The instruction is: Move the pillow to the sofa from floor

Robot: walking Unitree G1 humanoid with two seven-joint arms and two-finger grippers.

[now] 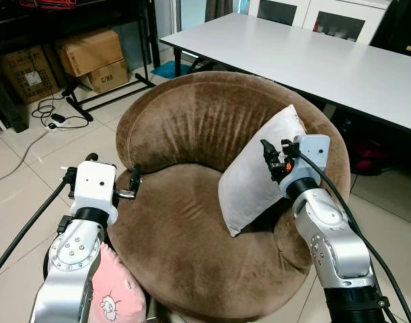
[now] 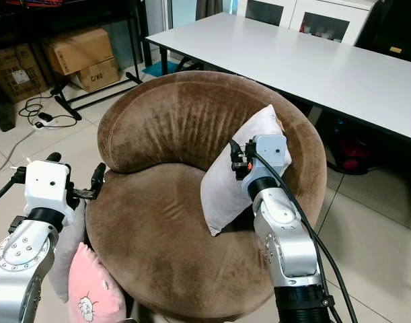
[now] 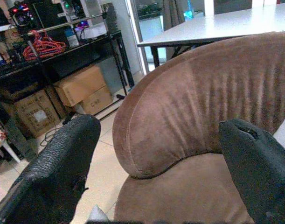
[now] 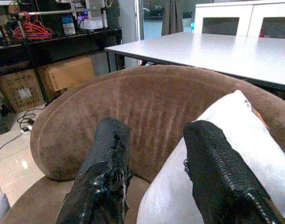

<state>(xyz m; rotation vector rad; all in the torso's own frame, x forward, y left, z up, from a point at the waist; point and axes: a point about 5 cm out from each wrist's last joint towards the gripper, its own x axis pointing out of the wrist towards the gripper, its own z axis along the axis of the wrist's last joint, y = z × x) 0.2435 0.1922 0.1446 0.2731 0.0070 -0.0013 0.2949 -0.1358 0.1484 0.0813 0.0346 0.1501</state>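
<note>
The white pillow [image 1: 259,171] stands in the right centre of the head view, leaning upright against the inner right wall of the round brown sofa [image 1: 192,222], with its lower corner on the seat. So the main part of the task looks done: this pillow is on the sofa and not on the floor. The right gripper [image 1: 267,158] is just beside the pillow's upper edge; its two black fingers are spread apart and hold nothing, as the right wrist view also shows. The left gripper [image 1: 134,180] hovers at the left rim of the sofa, in the lower left of the frame, also released and empty. Below the left arm, a pink cushion [image 1: 114,296] with a small drawing lies on the tiled floor [image 1: 30,195]. What seems left is to draw both arms away.
</note>
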